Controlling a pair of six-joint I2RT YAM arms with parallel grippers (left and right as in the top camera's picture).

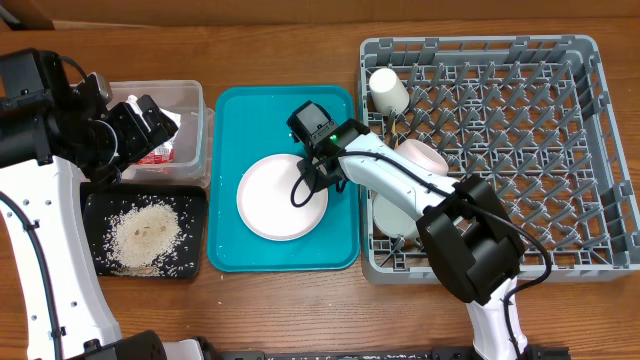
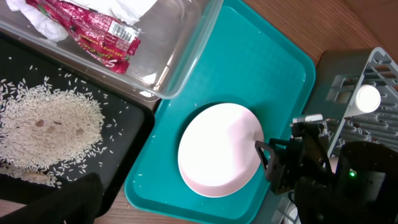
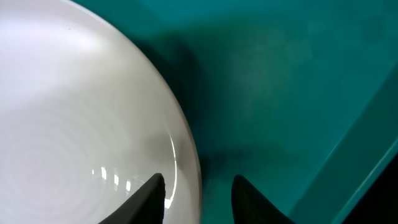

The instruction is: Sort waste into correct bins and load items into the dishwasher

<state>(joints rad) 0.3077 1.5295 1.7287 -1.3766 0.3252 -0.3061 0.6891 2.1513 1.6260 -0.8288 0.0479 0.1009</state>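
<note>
The pale pink plate [image 1: 280, 200] lies on the teal tray [image 1: 340, 255]. My right gripper [image 3: 199, 183] is open and straddles the plate's right rim [image 3: 186, 143], one finger over the plate and the other over the tray. The overhead view shows it at that rim [image 1: 318, 172]. My left gripper [image 1: 148, 128] hangs open and empty above the clear tub [image 1: 195, 95]. That tub holds the red wrapper [image 2: 99, 31] and the white napkin [image 2: 134, 7]. Rice [image 1: 145, 232] lies in the black tray [image 1: 98, 205]. The cream cup [image 1: 388, 90], pink bowl [image 1: 425, 155] and white bowl [image 1: 392, 215] sit in the grey dish rack [image 1: 560, 150].
The right arm [image 1: 400, 185] reaches across the rack's left edge to the teal tray. A few stray rice grains dot the teal tray [image 2: 273, 68]. Bare wooden table [image 1: 300, 310] runs along the front.
</note>
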